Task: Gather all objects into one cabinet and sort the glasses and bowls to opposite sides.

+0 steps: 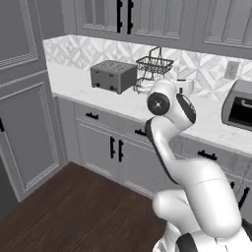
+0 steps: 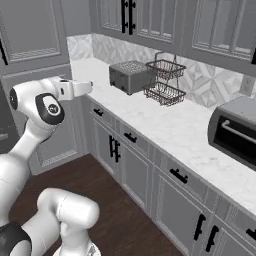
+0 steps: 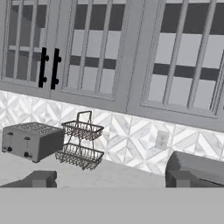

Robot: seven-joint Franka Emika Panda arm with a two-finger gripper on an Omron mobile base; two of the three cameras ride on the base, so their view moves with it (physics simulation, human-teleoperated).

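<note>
Grey cabinets (image 3: pixel 98 52) hang over a marble counter (image 2: pixel 165 125). The gripper (image 3: pixel 109 179) hangs raised before them, its fingertips (image 3: pixel 41 178) spread wide and holding nothing. Beyond it sit a toaster (image 3: pixel 30 141) and a wire basket rack (image 3: pixel 81 144) — a toaster oven (image 2: pixel 235 132) farther right. The task's cups and bowl are nowhere I can make out.

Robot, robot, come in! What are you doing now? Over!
Gripper open, holding nothing, facing shut upper cabinets. Cups and bowl not spotted yet. Toaster and wire basket rack on counter.
</note>
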